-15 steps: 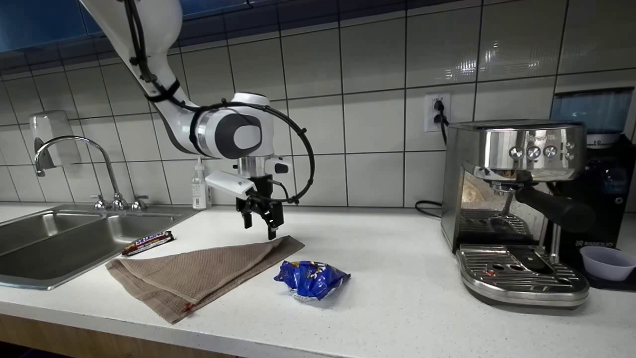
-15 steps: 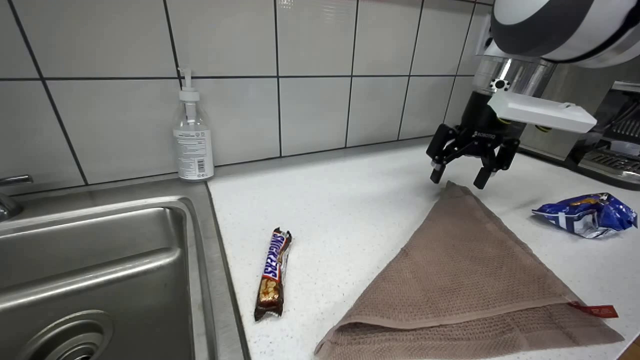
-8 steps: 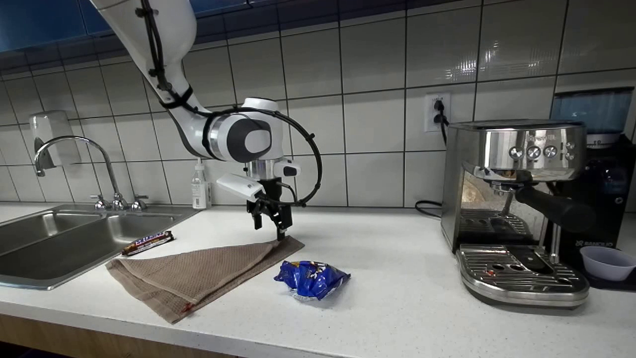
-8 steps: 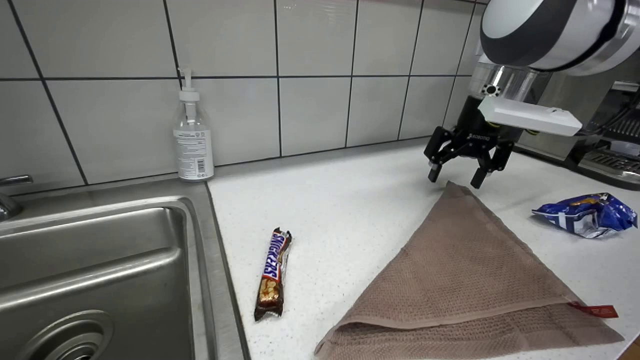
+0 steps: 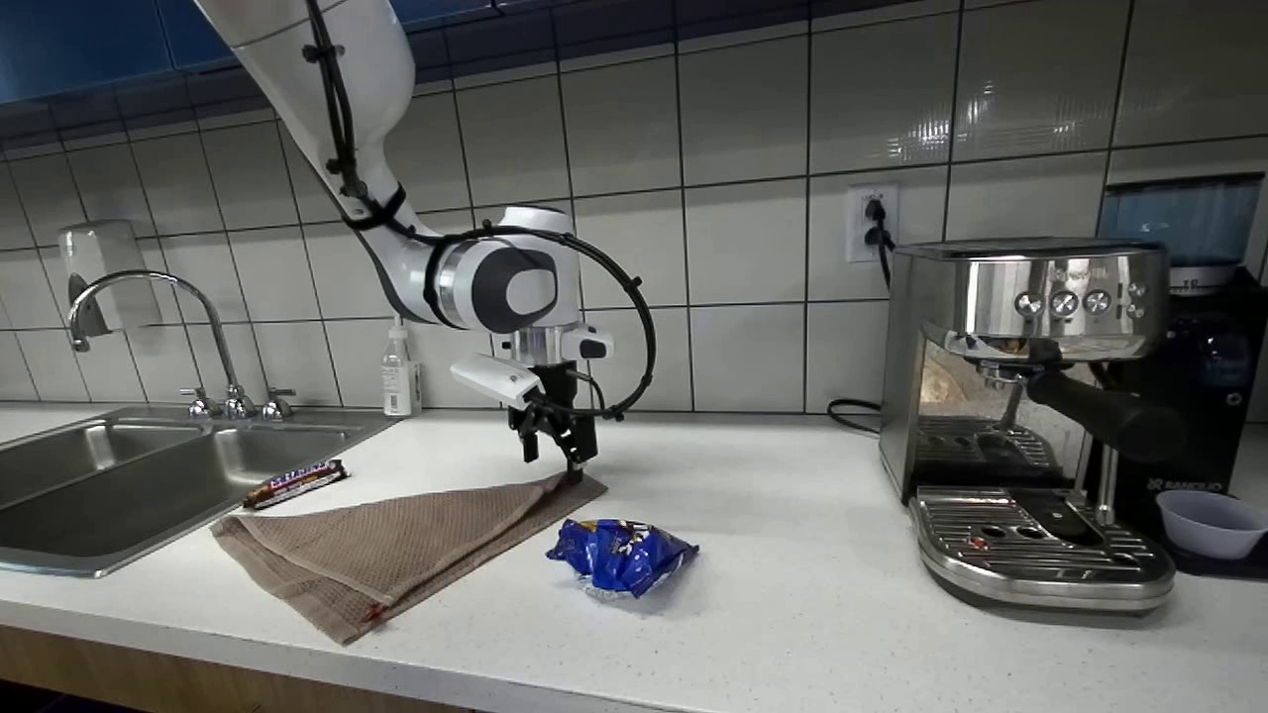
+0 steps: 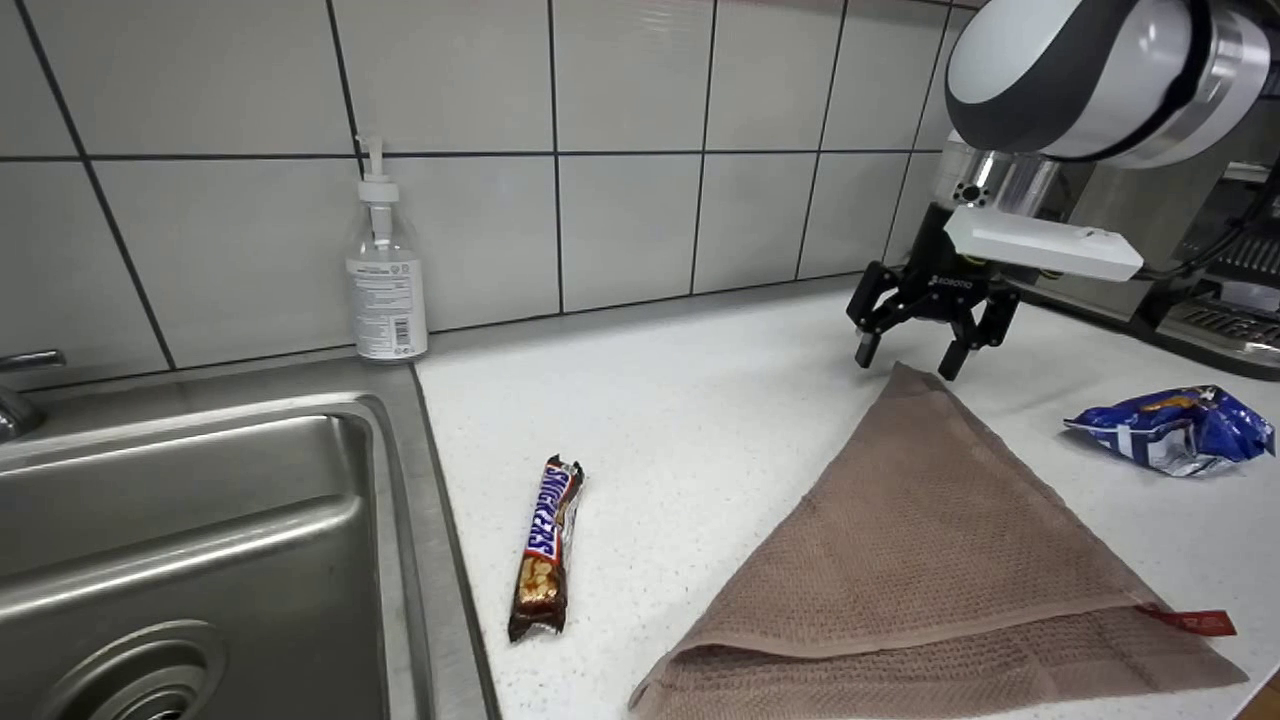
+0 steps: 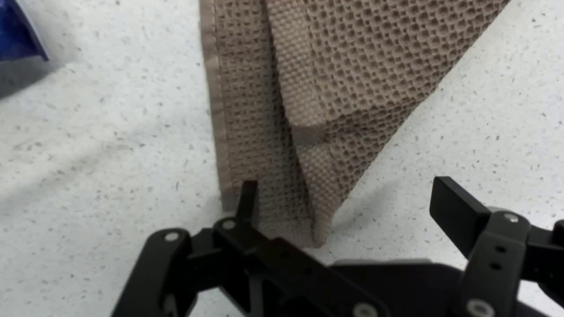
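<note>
1. The pincer (image 7: pixel 343 193) has its two fingers (image 7: pixel 247 202) wide apart, and nothing is clamped between them.
2. It is just over the narrow corner (image 7: pixel 319 189) of the brown waffle-weave towel (image 6: pixel 920 540), which lies folded on the tabletop (image 6: pixel 680 420). Whether a fingertip touches the cloth, I cannot tell.
3. In the wrist view, one finger covers part of the lower layer, inside its edge; the other is beside the towel.
4. Because of this, closing here might catch only the upper fold, or push the lower layer into wrinkles.
5. Closing too high could perhaps miss the thin cloth; going too low could press the tips hard on the tabletop.
6. The crumpled blue snack bag (image 5: pixel 622 557) is near, so a sideways swing might brush it. The Snickers bar (image 6: pixel 545 550) lies between towel and sink (image 6: pixel 430 540).
</note>
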Controlling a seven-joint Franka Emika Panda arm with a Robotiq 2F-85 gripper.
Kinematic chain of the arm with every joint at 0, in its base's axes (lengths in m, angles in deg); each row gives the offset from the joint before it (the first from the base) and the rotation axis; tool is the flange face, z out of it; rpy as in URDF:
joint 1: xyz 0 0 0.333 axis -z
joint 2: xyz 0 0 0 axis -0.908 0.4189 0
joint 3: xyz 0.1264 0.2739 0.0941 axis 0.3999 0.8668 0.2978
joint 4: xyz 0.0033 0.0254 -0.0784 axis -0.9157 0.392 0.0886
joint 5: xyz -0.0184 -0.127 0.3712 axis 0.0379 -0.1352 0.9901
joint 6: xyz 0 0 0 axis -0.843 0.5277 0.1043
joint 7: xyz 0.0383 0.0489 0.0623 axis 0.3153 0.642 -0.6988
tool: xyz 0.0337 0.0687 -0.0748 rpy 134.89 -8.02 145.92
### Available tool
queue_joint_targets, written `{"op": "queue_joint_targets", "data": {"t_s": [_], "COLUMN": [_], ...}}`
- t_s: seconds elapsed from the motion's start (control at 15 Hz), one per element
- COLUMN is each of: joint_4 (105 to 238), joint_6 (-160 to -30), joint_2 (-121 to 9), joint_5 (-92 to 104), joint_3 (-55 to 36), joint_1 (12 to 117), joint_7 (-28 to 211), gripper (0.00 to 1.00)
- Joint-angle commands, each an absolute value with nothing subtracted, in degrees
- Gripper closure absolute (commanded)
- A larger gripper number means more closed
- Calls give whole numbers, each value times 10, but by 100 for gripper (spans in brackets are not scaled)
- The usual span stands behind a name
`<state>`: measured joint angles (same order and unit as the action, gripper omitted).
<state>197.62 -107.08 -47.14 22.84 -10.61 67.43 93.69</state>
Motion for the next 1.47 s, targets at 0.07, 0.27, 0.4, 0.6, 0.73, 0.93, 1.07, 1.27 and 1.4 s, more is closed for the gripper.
{"op": "queue_joint_targets", "data": {"t_s": [0.07, 0.27, 0.4, 0.6, 0.73, 0.93, 1.07, 1.27, 1.4], "joint_4": [1942, 1934, 1930, 1925, 1923, 1922, 1923, 1925, 1926], "joint_6": [-1057, -1056, -1055, -1055, -1054, -1054, -1055, -1056, -1056], "joint_2": [-449, -441, -437, -434, -431, -431, -433, -434, -435], "joint_5": [210, 209, 208, 208, 208, 208, 208, 209, 208], "joint_3": [-105, -106, -106, -105, -105, -105, -104, -104, -104], "joint_1": [679, 679, 678, 678, 678, 678, 678, 678, 678], "joint_7": [961, 961, 962, 962, 962, 962, 962, 962, 962], "gripper": [0, 0, 0, 0, 26, 51, 66, 89, 100]}}
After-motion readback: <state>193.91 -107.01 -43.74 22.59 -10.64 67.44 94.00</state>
